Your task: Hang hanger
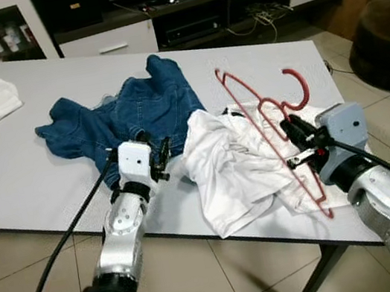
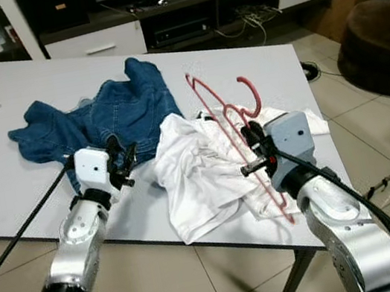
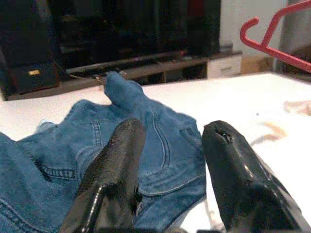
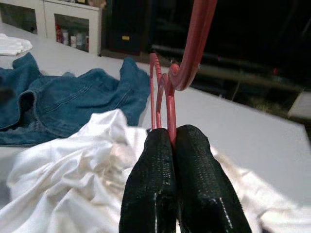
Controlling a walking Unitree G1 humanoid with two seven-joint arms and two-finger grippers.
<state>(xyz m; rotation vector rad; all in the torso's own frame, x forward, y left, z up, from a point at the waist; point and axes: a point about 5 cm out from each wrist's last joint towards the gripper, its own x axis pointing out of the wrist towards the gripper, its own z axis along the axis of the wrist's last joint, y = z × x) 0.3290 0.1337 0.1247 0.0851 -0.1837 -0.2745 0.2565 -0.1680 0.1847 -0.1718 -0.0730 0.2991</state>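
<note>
The right pincer (image 1: 302, 144) is clamped on the red hanger (image 1: 269, 114), which stands tilted above the white garment (image 1: 235, 158) at the desk's (image 1: 26, 172) right. Its long axis runs near to far, hook sticking out to the right. The left pincer (image 1: 152, 153), fingers apart, rests well left by the blue jeans (image 1: 129, 116).
</note>
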